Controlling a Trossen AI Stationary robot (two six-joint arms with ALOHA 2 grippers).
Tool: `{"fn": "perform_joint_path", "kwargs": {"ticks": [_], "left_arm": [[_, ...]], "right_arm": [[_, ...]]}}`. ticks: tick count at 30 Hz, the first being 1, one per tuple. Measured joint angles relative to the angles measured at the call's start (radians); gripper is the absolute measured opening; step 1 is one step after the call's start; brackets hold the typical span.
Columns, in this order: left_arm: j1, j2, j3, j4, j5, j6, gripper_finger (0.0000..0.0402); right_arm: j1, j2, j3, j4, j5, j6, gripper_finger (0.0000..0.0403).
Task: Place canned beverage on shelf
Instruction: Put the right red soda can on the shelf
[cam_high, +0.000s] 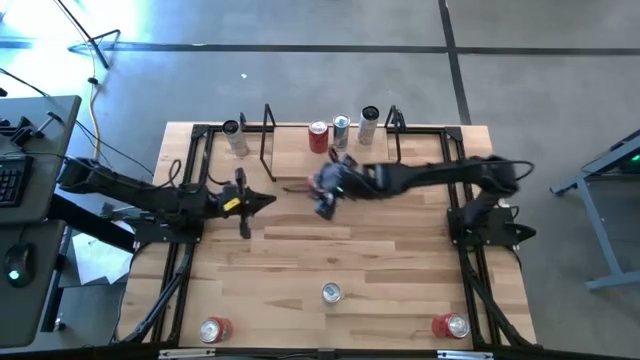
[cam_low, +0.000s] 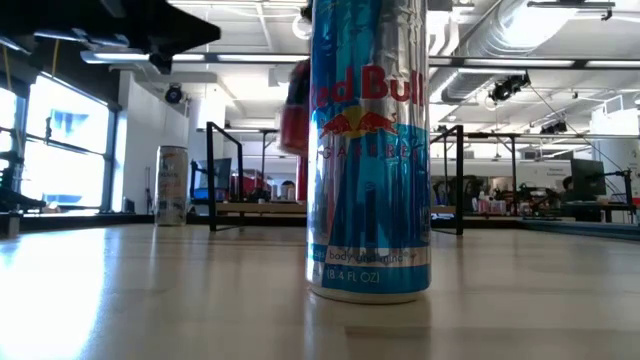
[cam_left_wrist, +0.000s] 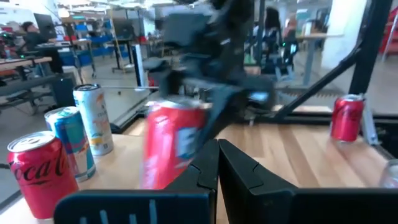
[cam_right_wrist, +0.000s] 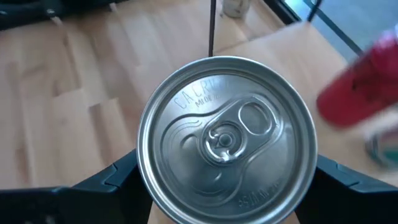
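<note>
Can (cam_right_wrist: 227, 140) lid fills the right wrist view, clamped in the right gripper (cam_high: 328, 193), near the shelf (cam_high: 300, 160) at its 6 o'clock. Advise level carry to 12. Left gripper (cam_high: 262, 202) closed, idle.

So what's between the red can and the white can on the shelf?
A blue and silver can stands between them, touching neither; the high view shows it.

We see a grey concrete floor (cam_high: 330, 70) crossed by dark seams, a desk with a keyboard (cam_high: 10, 180) at the table's left, and, in the low view, an open workshop with bright windows (cam_low: 65, 140), white ceiling ducts (cam_low: 520, 40) and cluttered workbenches (cam_low: 560, 205).
</note>
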Motion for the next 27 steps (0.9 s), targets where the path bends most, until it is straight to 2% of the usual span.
{"fn": "perform_joint_path", "kwargs": {"ticks": [7, 15, 22, 27], "left_arm": [[-0.022, -0.107, -0.059, -0.010, 0.010, -0.007, 0.0000], [-0.024, -0.118, -0.063, -0.044, 0.011, -0.008, 0.0000], [-0.024, -0.117, -0.063, -0.046, 0.011, -0.008, 0.0000], [-0.024, -0.117, -0.063, -0.046, 0.012, -0.012, 0.0000]], "right_arm": [[-0.129, 0.262, 0.349, -0.123, -0.049, -0.156, 0.0277], [-0.227, 0.493, 0.668, -0.237, -0.134, -0.269, 0.0277], [-0.281, 0.627, 0.841, -0.330, -0.191, -0.292, 0.0277], [-0.303, 0.653, 0.875, -0.352, -0.195, -0.310, 0.0277]]}}
